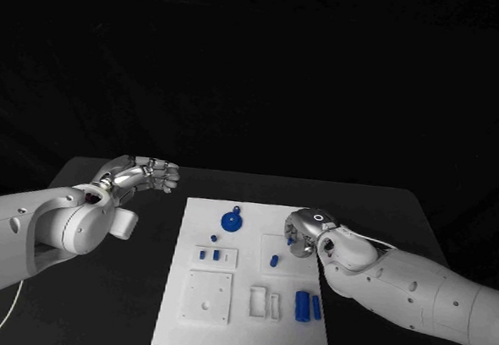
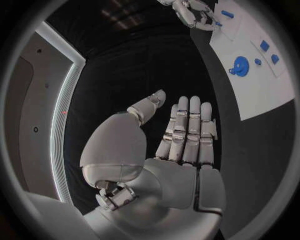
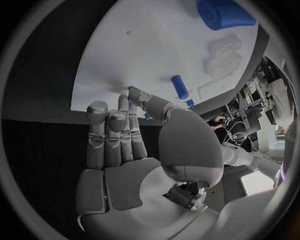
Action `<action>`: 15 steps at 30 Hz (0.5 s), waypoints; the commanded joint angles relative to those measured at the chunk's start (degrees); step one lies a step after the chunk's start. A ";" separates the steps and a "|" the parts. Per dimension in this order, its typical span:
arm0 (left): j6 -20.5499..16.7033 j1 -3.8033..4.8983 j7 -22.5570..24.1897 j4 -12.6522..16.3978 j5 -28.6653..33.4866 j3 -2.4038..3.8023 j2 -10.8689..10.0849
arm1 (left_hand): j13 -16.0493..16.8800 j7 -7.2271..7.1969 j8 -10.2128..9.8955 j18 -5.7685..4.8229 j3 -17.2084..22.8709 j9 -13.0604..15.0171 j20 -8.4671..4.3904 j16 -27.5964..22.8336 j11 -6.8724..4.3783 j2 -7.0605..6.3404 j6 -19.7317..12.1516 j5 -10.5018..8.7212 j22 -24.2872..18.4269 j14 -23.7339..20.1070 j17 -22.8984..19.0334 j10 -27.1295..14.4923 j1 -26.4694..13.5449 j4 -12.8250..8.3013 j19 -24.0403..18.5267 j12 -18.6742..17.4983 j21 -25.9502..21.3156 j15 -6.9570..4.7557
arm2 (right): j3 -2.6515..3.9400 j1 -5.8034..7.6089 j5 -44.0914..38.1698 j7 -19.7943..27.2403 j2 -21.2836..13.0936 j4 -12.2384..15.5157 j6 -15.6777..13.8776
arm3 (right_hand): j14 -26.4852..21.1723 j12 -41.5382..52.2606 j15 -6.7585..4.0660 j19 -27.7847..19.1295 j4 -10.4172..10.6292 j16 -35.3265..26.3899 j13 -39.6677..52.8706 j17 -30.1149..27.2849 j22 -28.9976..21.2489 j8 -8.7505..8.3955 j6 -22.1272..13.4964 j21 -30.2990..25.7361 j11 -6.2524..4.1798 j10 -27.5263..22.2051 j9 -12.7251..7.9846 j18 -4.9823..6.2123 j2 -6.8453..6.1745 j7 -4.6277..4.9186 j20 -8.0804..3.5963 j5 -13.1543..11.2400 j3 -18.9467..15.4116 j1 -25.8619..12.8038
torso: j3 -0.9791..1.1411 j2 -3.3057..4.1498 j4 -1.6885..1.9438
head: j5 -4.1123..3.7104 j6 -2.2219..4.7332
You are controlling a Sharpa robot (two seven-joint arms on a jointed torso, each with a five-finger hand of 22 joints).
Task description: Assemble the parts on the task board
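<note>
The white task board point(image 1: 243, 329) lies in the middle of the black table. On it are a round blue part point(image 1: 232, 220), two small blue pieces point(image 1: 208, 254), a short blue peg point(image 1: 274, 260) and a larger blue cylinder point(image 1: 302, 305). My right hand point(image 1: 311, 231) is low over the board's right edge. In the right wrist view its thumb and one finger meet on a small blue part point(image 3: 130, 101) at the board point(image 3: 156, 50); the other fingers are bent. My left hand point(image 1: 141, 176) hovers left of the board, flat and holding nothing point(image 2: 184, 135).
White raised blocks point(image 1: 206, 295) and two narrow white holders point(image 1: 266, 302) stand on the near half of the board. Bare black table point(image 1: 98, 307) lies on both sides of it. The blue cylinder point(image 3: 222, 14) and blue peg point(image 3: 179, 86) lie nearer to me than my right hand.
</note>
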 commanded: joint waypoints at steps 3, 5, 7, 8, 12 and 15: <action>-0.42 0.09 0.10 -0.66 0.43 0.05 0.29 | -0.07 0.06 0.11 0.68 -0.25 -0.08 0.25 -0.37 -0.17 0.56 -0.36 -0.14 0.01 -0.10 0.09 -0.42 -0.01 -0.07 -0.02 0.06 -0.41 0.23 | 0.79 0.03 2.36 0.50 -0.71 1.07 -0.59 | 0.40 0.12 -0.10 0.09 0.01 0.05 0.15 -0.09 1.21 0.40 0.49 0.35 0.40 2.97 0.10 3.69 -0.02 -0.09 -0.39 0.39 0.34 -0.73 | -0.01 0.03 -0.04 | 0.26 -0.25; -0.27 0.09 0.12 -0.96 0.43 0.06 0.36 | -0.07 0.07 0.12 0.68 -0.27 -0.08 0.27 -0.41 -0.16 0.57 -0.36 -0.14 0.01 -0.12 0.11 -0.42 -0.04 -0.05 -0.01 0.06 -0.43 0.24 | 1.03 0.03 2.57 0.56 -1.02 1.42 -0.55 | 0.43 0.11 -0.11 0.11 0.01 0.04 0.21 -0.10 1.20 0.39 0.49 0.38 0.39 2.97 0.12 3.69 -0.01 -0.10 -0.41 0.45 0.39 -0.77 | -0.01 0.01 -0.02 | 0.42 -0.08; -0.30 0.09 0.22 -1.13 0.45 0.06 0.37 | -0.07 0.07 0.12 0.68 -0.30 -0.09 0.28 -0.45 -0.16 0.54 -0.36 -0.14 0.02 -0.13 0.13 -0.41 -0.07 -0.04 0.00 0.07 -0.44 0.26 | 1.39 0.05 3.74 0.89 -1.67 2.22 -0.36 | 0.46 0.09 -0.11 0.12 -0.01 0.03 0.26 -0.11 1.20 0.38 0.50 0.41 0.39 2.96 0.14 3.69 -0.01 -0.10 -0.43 0.51 0.41 -0.81 | -0.03 0.00 -0.01 | 0.43 -0.17; -0.32 0.09 0.23 -1.17 0.55 0.06 0.37 | -0.07 0.07 0.12 0.69 -0.30 -0.10 0.28 -0.47 -0.16 0.54 -0.37 -0.13 0.02 -0.14 0.14 -0.41 -0.08 -0.03 0.00 0.07 -0.45 0.26 | 1.55 0.06 3.82 0.94 -1.93 2.59 -0.39 | 0.46 0.09 -0.11 0.12 -0.01 0.03 0.27 -0.11 1.20 0.38 0.50 0.41 0.39 2.96 0.14 3.69 0.00 -0.10 -0.43 0.53 0.42 -0.82 | -0.05 -0.02 0.00 | 0.44 -0.32; -0.33 0.09 0.21 -1.33 0.70 0.06 0.37 | -0.07 0.08 0.13 0.69 -0.33 -0.10 0.29 -0.51 -0.16 0.53 -0.37 -0.13 0.02 -0.15 0.15 -0.41 -0.10 -0.02 0.01 0.07 -0.47 0.27 | 2.24 0.18 4.27 1.08 -2.57 3.70 -0.66 | 0.49 0.07 -0.11 0.14 -0.01 0.01 0.33 -0.12 1.19 0.37 0.50 0.44 0.38 2.96 0.17 3.69 0.02 -0.10 -0.45 0.59 0.45 -0.87 | -0.05 0.00 -0.04 | 0.60 -0.32; -0.32 0.09 0.24 -1.40 0.74 0.06 0.43 | -0.08 0.08 0.13 0.70 -0.33 -0.11 0.29 -0.54 -0.16 0.54 -0.38 -0.12 0.03 -0.16 0.17 -0.41 -0.11 -0.01 0.02 0.08 -0.48 0.28 | 2.69 0.36 4.54 1.07 -2.97 4.69 -0.80 | 0.50 0.06 -0.12 0.14 -0.02 0.01 0.36 -0.13 1.19 0.37 0.51 0.46 0.38 2.96 0.18 3.69 0.02 -0.10 -0.46 0.62 0.46 -0.90 | -0.06 -0.01 -0.06 | 0.66 -0.15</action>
